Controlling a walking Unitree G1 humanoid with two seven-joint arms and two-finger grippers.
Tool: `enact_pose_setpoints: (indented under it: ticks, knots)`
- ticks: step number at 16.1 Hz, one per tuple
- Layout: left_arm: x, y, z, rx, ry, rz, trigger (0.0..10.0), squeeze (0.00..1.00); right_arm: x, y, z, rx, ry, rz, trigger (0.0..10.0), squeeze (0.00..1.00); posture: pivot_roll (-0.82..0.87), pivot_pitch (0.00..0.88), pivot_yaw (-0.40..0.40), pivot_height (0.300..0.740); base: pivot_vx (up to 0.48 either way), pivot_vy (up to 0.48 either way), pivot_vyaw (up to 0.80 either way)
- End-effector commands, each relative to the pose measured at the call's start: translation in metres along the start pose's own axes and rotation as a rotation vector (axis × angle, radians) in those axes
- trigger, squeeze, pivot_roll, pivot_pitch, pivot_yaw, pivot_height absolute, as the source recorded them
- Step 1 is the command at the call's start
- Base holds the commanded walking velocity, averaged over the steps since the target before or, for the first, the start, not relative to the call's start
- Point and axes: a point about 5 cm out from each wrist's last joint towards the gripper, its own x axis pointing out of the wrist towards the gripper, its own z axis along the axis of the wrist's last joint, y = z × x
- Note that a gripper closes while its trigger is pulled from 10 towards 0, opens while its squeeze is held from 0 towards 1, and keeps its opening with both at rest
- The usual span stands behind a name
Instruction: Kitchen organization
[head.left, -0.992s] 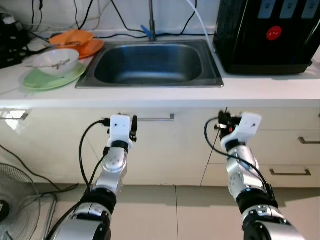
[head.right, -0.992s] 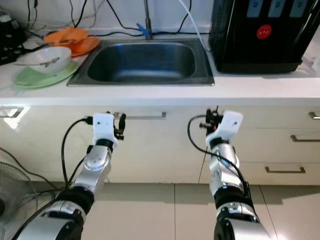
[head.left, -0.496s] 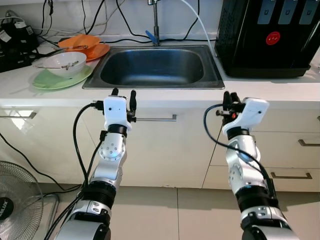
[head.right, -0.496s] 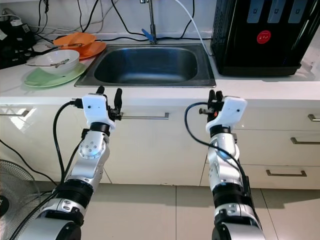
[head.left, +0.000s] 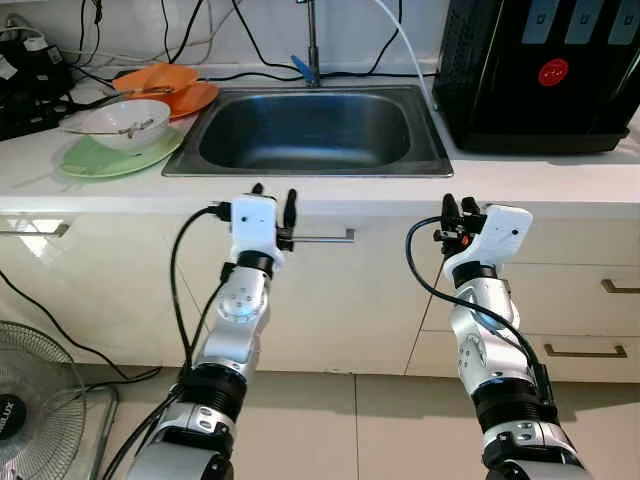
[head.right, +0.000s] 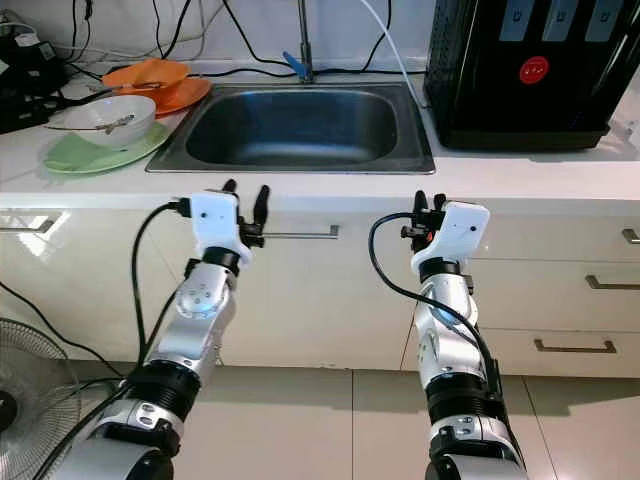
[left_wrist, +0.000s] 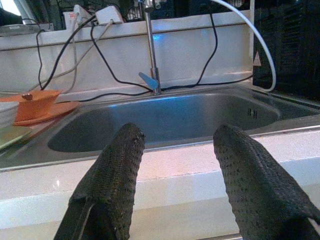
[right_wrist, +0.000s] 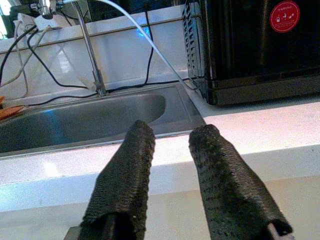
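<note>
Steel sink (head.left: 310, 130) between stacked dishes (head.left: 115, 135) and black dispenser (head.left: 540, 70).

Both silver arms raised side by side, forearms upright, left gripper (head.left: 273, 198) at the counter's front edge with fingers parted, right gripper (head.left: 456, 207) level with it, fingers a narrow gap apart, both empty

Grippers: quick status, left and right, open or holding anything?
Left gripper: open, empty, at the counter edge facing the sink.
Right gripper: open, narrower gap, empty.
</note>
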Motion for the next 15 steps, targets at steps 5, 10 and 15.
enact_pose_setpoints:
  ticks: [5,10,15]
  knots:
    - [0.005,-0.006,0.006,-0.009,-0.006,-0.012,10.0,0.0,0.005,0.012,0.004,0.021,0.002,0.03,10.0,1.0,-0.05,0.0,0.068,0.74,0.0,0.0,0.0]
    - [0.001,0.003,-0.002,-0.006,0.032,0.026,10.0,0.0,0.006,0.007,0.002,-0.007,0.031,0.009,10.0,0.0,-0.05,0.0,0.061,0.74,0.0,0.0,0.0]
    - [0.002,0.007,-0.005,-0.005,0.071,0.051,10.0,0.0,0.005,0.012,0.0,0.019,0.036,0.025,10.0,0.0,-0.03,0.0,0.062,0.74,0.0,0.262,0.0]
